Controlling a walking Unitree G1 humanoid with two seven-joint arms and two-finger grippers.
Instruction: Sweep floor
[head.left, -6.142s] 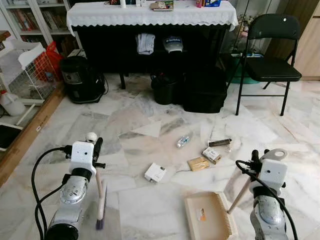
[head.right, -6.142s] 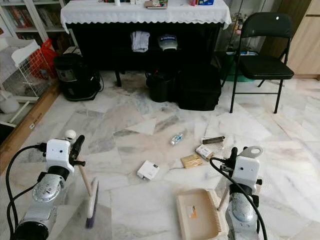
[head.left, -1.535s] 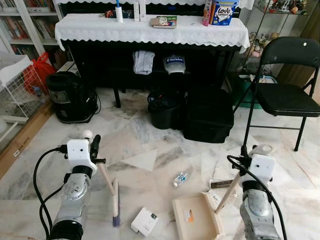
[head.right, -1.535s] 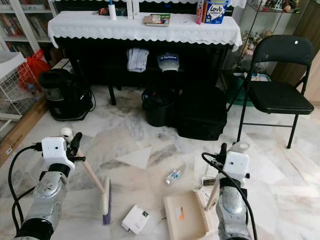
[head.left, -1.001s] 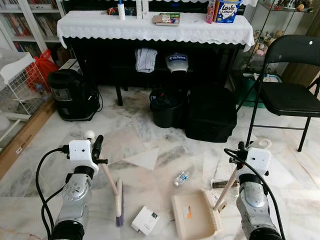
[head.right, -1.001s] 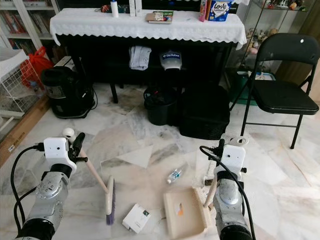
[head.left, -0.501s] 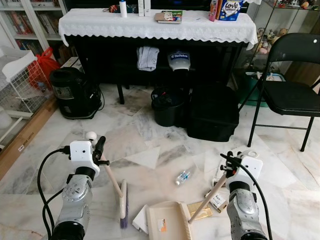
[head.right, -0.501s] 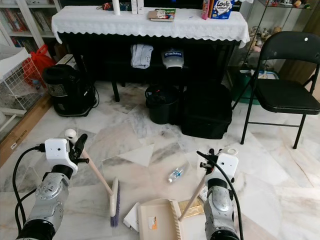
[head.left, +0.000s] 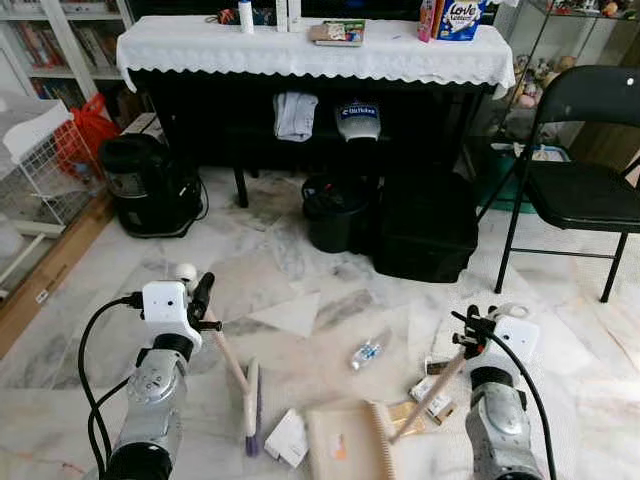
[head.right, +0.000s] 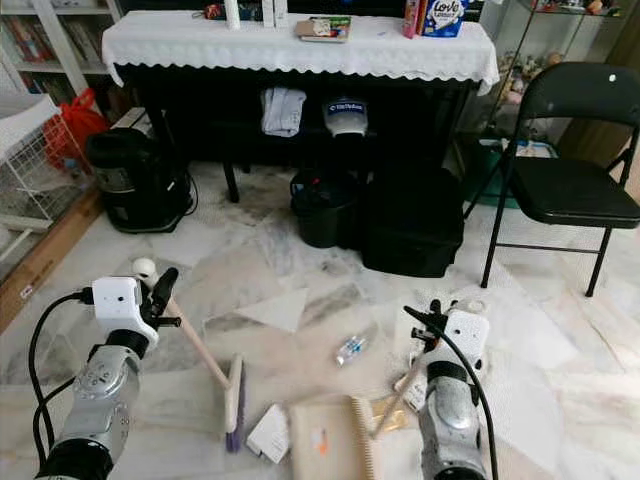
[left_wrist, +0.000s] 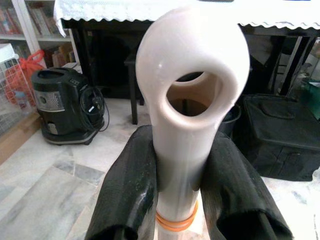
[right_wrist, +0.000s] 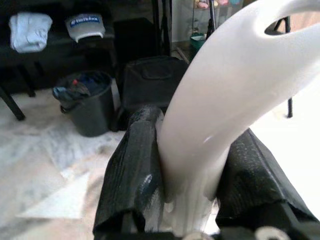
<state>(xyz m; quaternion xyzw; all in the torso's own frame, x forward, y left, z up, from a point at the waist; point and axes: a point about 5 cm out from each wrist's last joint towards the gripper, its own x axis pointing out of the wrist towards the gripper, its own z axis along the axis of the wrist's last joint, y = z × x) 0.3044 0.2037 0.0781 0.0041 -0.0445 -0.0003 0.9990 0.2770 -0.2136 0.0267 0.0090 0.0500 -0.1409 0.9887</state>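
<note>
Gripping the brush (head.left: 251, 408), your left gripper (left_wrist: 185, 185) is keeping its jaws pinched on the handle, bristles down on the floor (head.left: 300, 260) beside a white box (head.left: 287, 437). Right gripper (right_wrist: 192, 185) is pinching the dustpan (head.left: 350, 445) handle, pan lying by the box.

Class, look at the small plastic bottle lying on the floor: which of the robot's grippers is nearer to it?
Right. The right gripper, holding the dustpan handle, is held above the floor, off to the right of the bottle; the left gripper, holding the broom, is farther off across the floor.
</note>
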